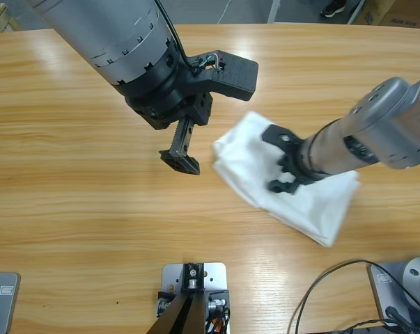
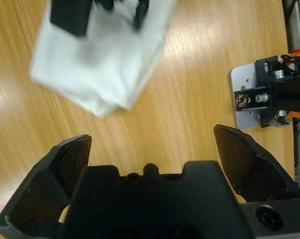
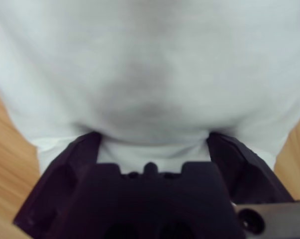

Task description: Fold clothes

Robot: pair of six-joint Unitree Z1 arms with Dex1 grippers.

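The clothes are one white T-shirt (image 1: 321,202), folded into a compact bundle right of the table's middle. My right gripper (image 1: 274,160) comes in from the right and rests on top of the bundle, its jaws spread open. White cloth (image 3: 150,59) fills the right wrist view, and the right gripper (image 3: 152,137) presses into it. My left gripper (image 1: 180,158) hangs open above bare wood, just left of the shirt and apart from it. In the left wrist view the shirt (image 2: 100,74) lies ahead of the left gripper (image 2: 152,142), with nothing between the jaws.
The wooden table (image 1: 91,209) stretches wide to the left and front. Black cables (image 1: 335,278) loop at the front right corner. A person's shoe (image 1: 333,8) shows on the floor beyond the table's far edge.
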